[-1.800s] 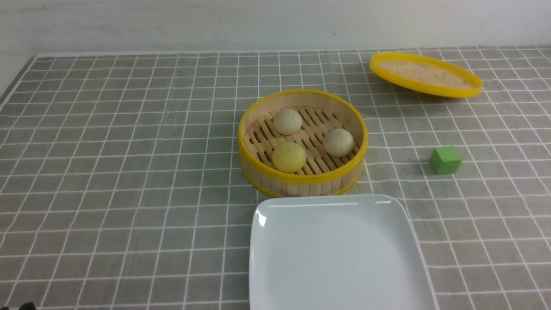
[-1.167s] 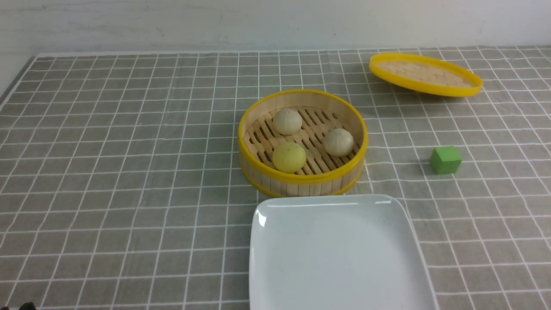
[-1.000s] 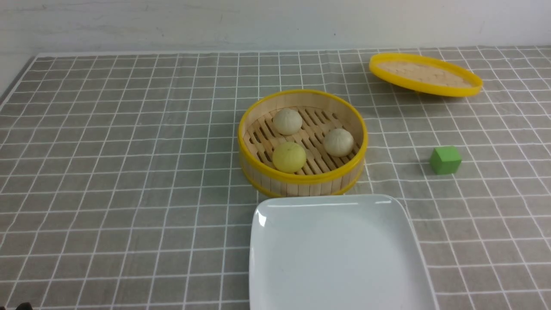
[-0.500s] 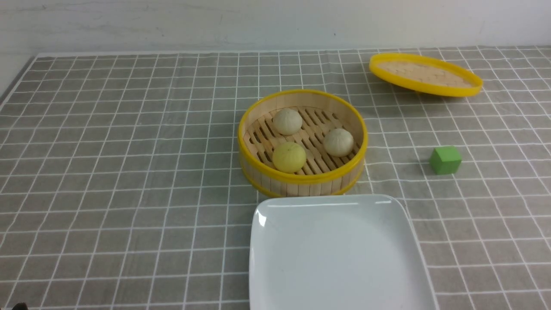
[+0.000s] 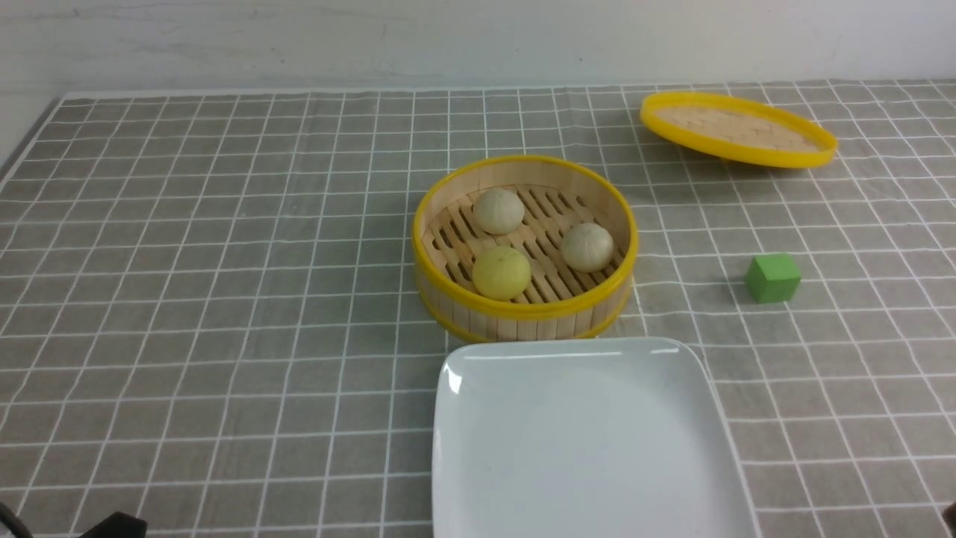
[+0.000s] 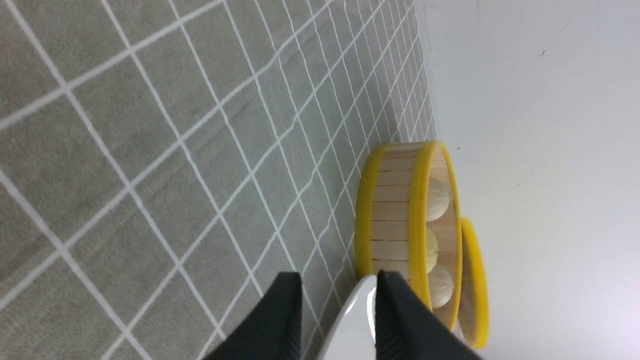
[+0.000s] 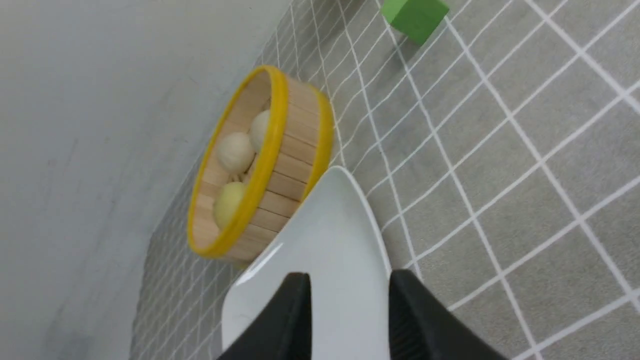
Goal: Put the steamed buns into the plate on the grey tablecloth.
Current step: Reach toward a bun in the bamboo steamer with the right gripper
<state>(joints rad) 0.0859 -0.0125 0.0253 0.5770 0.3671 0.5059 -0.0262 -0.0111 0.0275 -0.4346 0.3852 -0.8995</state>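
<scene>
Three steamed buns sit in the round bamboo steamer basket [image 5: 523, 317] on the grey tablecloth [image 5: 224, 261]: two off-white buns [image 5: 499, 211] [image 5: 588, 246] and one pale yellow bun [image 5: 502, 273]. The white square plate [image 5: 582, 448] lies empty just in front of the basket. My left gripper [image 6: 339, 276] is open and empty, low over the cloth to the left of the plate [image 6: 350, 325]. My right gripper [image 7: 350, 275] is open and empty at the plate's [image 7: 325, 235] right edge. Both wrist views show the basket [image 6: 395, 220] [image 7: 295, 160] ahead.
The flat yellow-rimmed lid [image 5: 738, 128] rests tilted at the back right. A green cube [image 5: 772, 277] stands right of the basket and shows in the right wrist view [image 7: 415, 15]. A dark part of my left arm [image 5: 112, 525] shows at the front left corner.
A dark part of my left arm has come further into the front view's bottom left corner. The buns, basket, plate and cube have not moved.
</scene>
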